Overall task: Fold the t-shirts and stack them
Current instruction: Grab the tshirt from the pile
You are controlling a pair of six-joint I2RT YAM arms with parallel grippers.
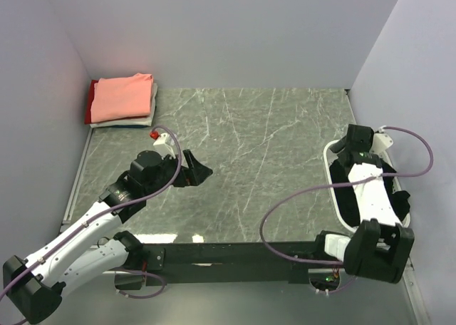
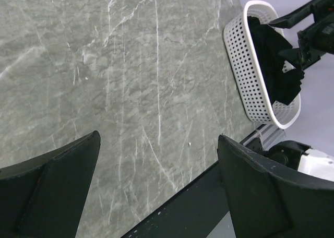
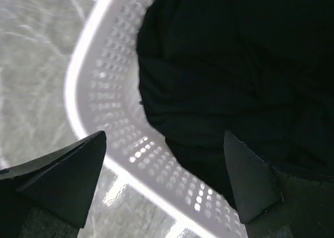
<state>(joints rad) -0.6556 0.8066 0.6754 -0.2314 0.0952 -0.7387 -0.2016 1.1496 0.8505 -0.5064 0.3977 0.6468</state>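
1. Snag risk, R side: right tool hangs over the black t-shirt, jaws wide, holding nothing. The shirt is bunched in the white mesh basket at the R edge of the bench. If I drop in off-centre, a finger could hit the rim or catch the mesh & drag the basket instead of the cloth.
2. Bad grab: cloth is crumpled and I can't tell collar from hem. Pinch too deep & I prob lift a wad of several layers, which would be harder to spread flat.
3. Left tool is also wide & empty, above bare bench mid-left, well apart from any shirt. Once the black one comes out, both arms work the middle, so a clash is possible.
4. Far L corner has the folded stack: salmon-pink t-shirt on top, white t-shirt under it, dark navy layer below that, red t-shirt showing at the L edge. A big shirt landed sloppily could shove it askew.
5. Count, near to far: 2 arms, 2 tools, 1 basket, 1 black shirt in it. Then 1 stack w/ 4 colours showing: 1 pink, 1 white, 1 red, 1 navy. Can't tell if more lie beneath.
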